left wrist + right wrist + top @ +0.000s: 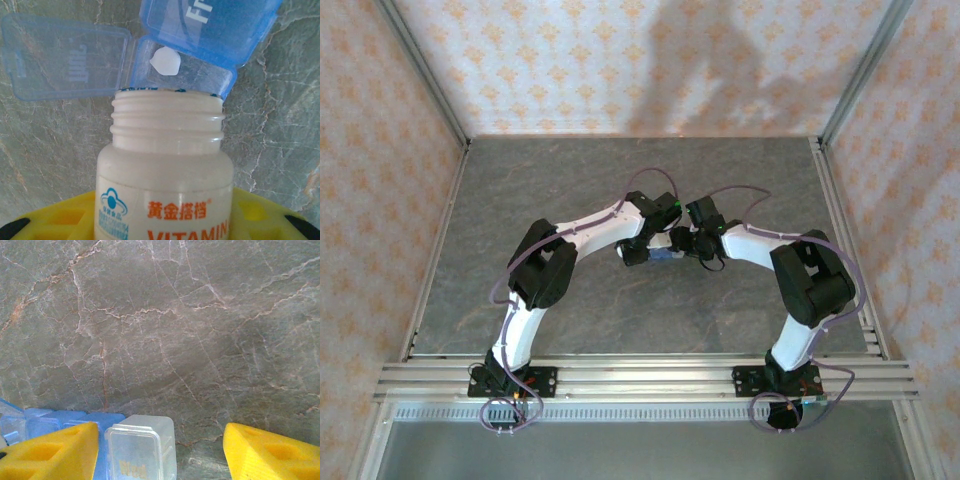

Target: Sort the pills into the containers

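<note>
Marble [280, 150]: containers [200, 80] beyond left gripper [165, 227] (bottle [165, 150])

One white pill [165, 61], one bottle [165, 160], and apparently one blue organizer strip [215, 30].

The pill organizer [215, 30] is smooth, glossy, translucent blue plastic, and the pill [165, 61] in it looks chalky, matt white. The vitamin bottle [165, 165] is opaque white plastic with a ridged threaded neck and a shiny printed label. The desk [175, 340] is matt grey with stone-like veining; the right tool [160, 426] has fingers [55, 452] of matt yellow plastic.
</note>
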